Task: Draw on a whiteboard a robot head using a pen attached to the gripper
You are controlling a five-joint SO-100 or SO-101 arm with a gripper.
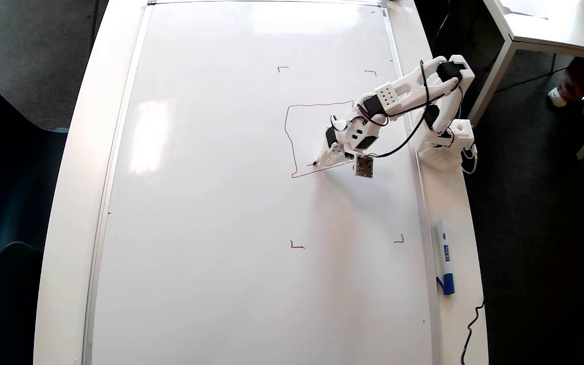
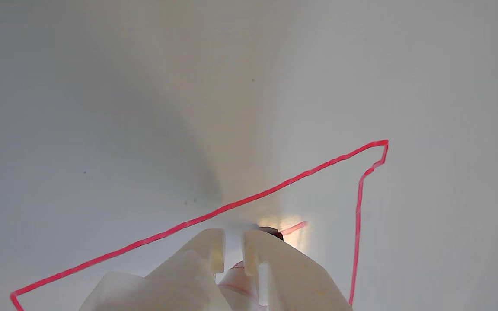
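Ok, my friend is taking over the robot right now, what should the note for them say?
Pincer: shut on the pen, tip down inside the outline.
Whiteboard: flat on the table, four red corner marks.
Robot head: only the wobbly square outline shows, plus a tiny red stroke starting at the pen tip, clearest in the wrist view.
Left: the small rectangles inside and the little box on top.
A blue-capped marker lies beside the board's right edge in the overhead view, unused.

Robot head [image 1: 317, 137] right side hidden (behind arm).
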